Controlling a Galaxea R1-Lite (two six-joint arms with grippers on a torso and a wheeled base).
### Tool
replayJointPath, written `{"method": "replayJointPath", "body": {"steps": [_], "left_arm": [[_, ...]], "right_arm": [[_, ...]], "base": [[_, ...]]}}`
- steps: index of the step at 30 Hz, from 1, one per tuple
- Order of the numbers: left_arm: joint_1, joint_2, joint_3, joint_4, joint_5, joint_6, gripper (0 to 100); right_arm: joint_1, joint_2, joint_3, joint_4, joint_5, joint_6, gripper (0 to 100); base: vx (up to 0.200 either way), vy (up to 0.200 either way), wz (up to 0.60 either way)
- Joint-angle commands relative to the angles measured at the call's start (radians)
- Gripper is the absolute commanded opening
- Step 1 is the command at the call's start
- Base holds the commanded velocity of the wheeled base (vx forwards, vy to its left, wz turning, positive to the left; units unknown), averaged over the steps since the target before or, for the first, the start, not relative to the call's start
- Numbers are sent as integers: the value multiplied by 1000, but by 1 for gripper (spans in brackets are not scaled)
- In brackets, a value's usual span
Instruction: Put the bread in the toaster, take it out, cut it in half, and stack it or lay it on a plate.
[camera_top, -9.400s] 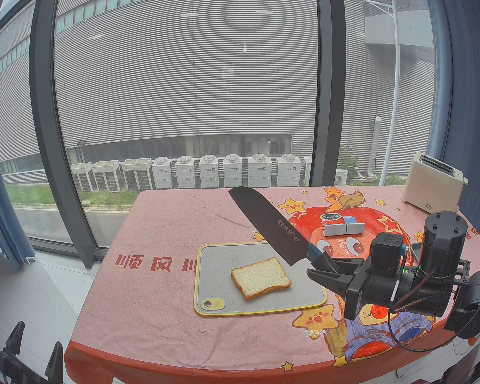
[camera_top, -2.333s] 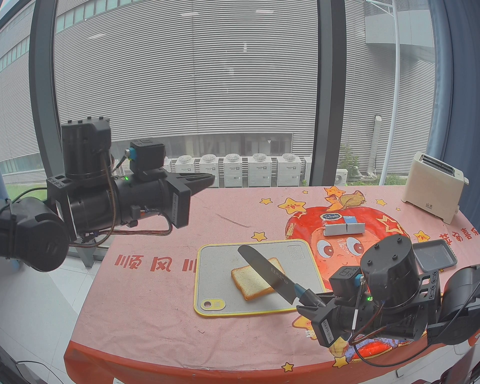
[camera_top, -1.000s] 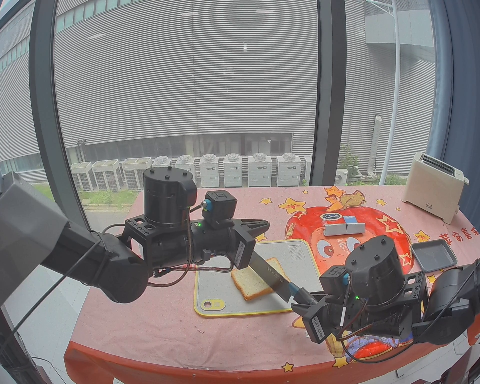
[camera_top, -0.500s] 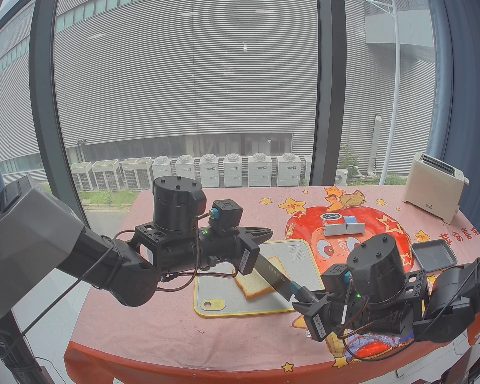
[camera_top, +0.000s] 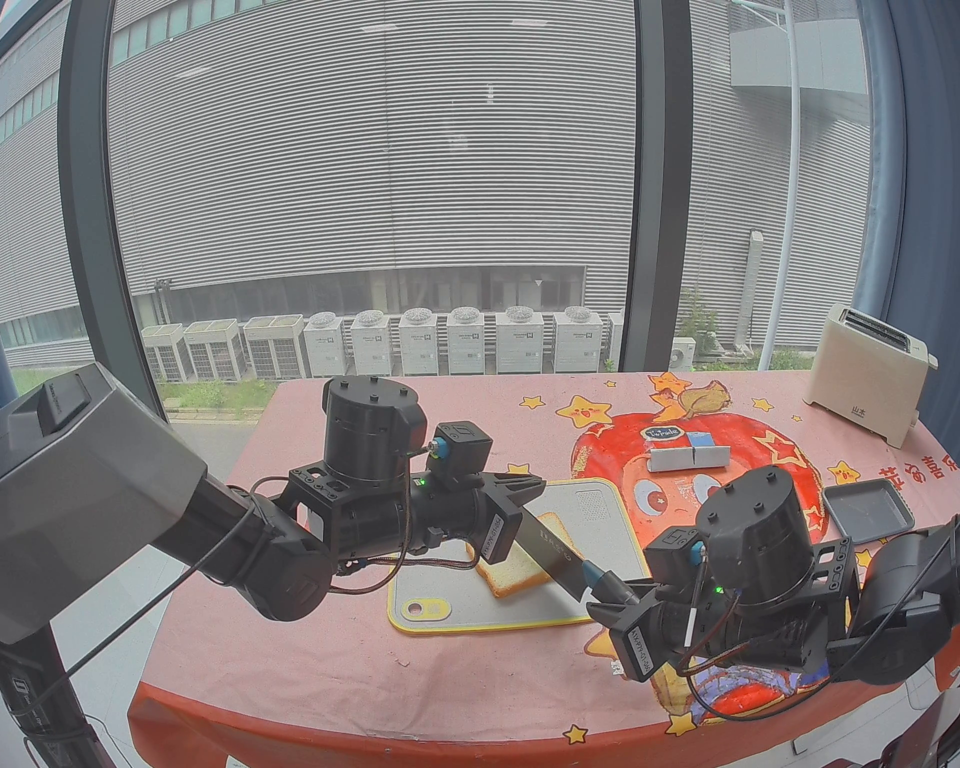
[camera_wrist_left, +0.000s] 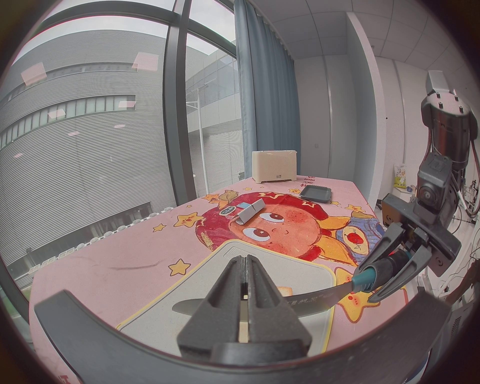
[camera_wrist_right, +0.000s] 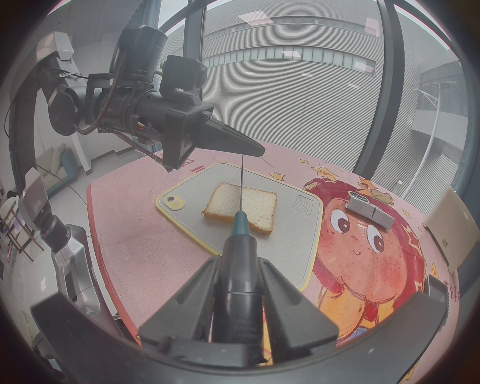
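Black blade first: the right gripper (camera_top: 612, 598) is clenched on the teal-necked handle of the knife (camera_top: 548, 545). The knife's edge lies across the bread (camera_top: 503, 577) on the grey cutting board (camera_top: 604, 508), with the blade running toward ten o'clock. The left gripper (camera_top: 528, 490), fingers pressed together with nothing between them, now hangs just over the blade's far end; whether it touches the steel I cannot tell. A couple of seconds ago it was high off at nine o'clock. It has since swung in and dropped, while the knife has barely shifted. I read this as the second arm coming to bear down on the spine, so the cut is about to be pressed through; the slice looks whole. The left forearm lies nearly level, reaching in from nine o'clock. The right wrist sits low at the board's four o'clock corner. The toaster (camera_top: 868, 375) stands at two o'clock and the plate (camera_top: 868, 508) at three.
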Motion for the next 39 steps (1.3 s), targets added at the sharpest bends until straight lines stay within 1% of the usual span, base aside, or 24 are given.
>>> {"method": "replayJointPath", "body": {"steps": [1, 14, 16, 18, 21, 39], "left_arm": [[2, 6, 2, 0, 0, -1, 0], [2, 40, -3, -2, 0, 1, 0], [2, 44, -3, -11, 0, -1, 0], [3, 58, 3, -60, -1, -7, 0], [3, 86, 3, -86, -1, -10, 0], [6, 89, 13, -106, -1, -12, 0]], "right_arm": [[-1, 0, -1, -1, 0, 0, 0], [1, 5, 2, -1, 0, 0, 0], [1, 5, 2, -1, 0, 0, 0], [1, 3, 2, -1, 0, 0, 0], [-1, 0, 0, -1, 0, 0, 0], [1, -1, 2, -1, 0, 0, 0]], "base": [[0, 0, 0], [0, 0, 0], [0, 0, 0], [0, 0, 0], [0, 0, 0], [0, 0, 0]]}}
